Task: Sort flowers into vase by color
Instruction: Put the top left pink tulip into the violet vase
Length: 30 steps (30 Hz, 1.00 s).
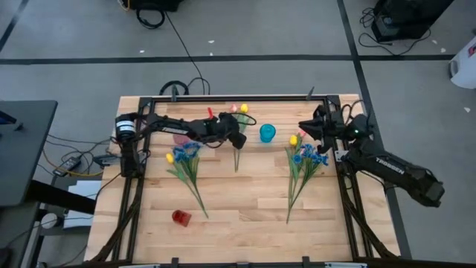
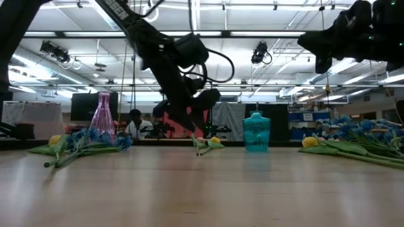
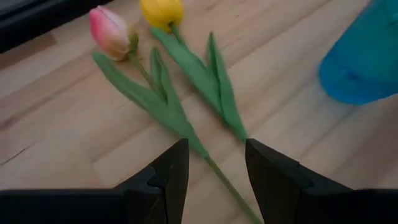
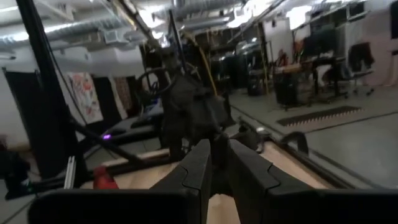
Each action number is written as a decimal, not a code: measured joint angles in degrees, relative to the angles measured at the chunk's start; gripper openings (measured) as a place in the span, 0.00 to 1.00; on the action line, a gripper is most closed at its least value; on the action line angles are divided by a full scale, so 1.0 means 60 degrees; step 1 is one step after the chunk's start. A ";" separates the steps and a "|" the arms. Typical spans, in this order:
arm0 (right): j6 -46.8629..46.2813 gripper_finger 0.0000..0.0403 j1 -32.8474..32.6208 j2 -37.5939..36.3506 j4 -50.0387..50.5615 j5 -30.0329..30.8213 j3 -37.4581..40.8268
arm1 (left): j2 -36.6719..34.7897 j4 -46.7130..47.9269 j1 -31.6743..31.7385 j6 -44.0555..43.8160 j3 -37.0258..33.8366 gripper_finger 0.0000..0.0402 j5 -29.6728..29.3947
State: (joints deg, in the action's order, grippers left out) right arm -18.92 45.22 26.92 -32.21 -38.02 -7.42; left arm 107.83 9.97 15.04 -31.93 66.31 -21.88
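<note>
Two tulips, one pink (image 3: 111, 31) and one yellow (image 3: 161, 12), lie flat on the table with their heads near the far edge (image 1: 239, 110). My left gripper (image 3: 216, 149) is open and low over them (image 1: 238, 141). Its fingers stand on either side of a green stem (image 3: 219, 175) without touching it. One mixed bunch of blue sprays with a yellow tulip lies at left (image 1: 186, 165); another lies at right (image 1: 305, 160). My right gripper (image 4: 219, 149) is shut and hangs high over the right bunch's heads (image 1: 305, 126).
A blue vase (image 1: 268, 133) stands just right of the left gripper. A pink vase (image 2: 103, 116) stands partly under the left arm (image 1: 181, 137). A red cup (image 1: 181, 217) lies on its side near the front left. Bare wood lies in the table's middle and front.
</note>
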 joint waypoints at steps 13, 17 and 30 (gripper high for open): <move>0.0294 0.16 -0.1400 0.0328 -0.0472 0.0654 -0.0004 | 0.0368 0.1350 -0.0072 0.0761 0.0786 0.41 -0.0227; 0.0743 0.16 -0.2266 0.0452 -0.0932 0.1721 -0.0004 | 0.0368 0.1320 -0.0071 0.0334 0.0786 0.41 -0.0400; 0.2320 0.16 -0.2752 0.0803 -0.1708 0.1665 -0.0293 | 0.0416 0.1378 -0.0089 -0.1045 0.0775 0.43 0.0000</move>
State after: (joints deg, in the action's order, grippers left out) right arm -5.00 28.71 31.73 -42.46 -28.03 -9.18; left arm 110.32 18.24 14.50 -38.20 70.96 -21.88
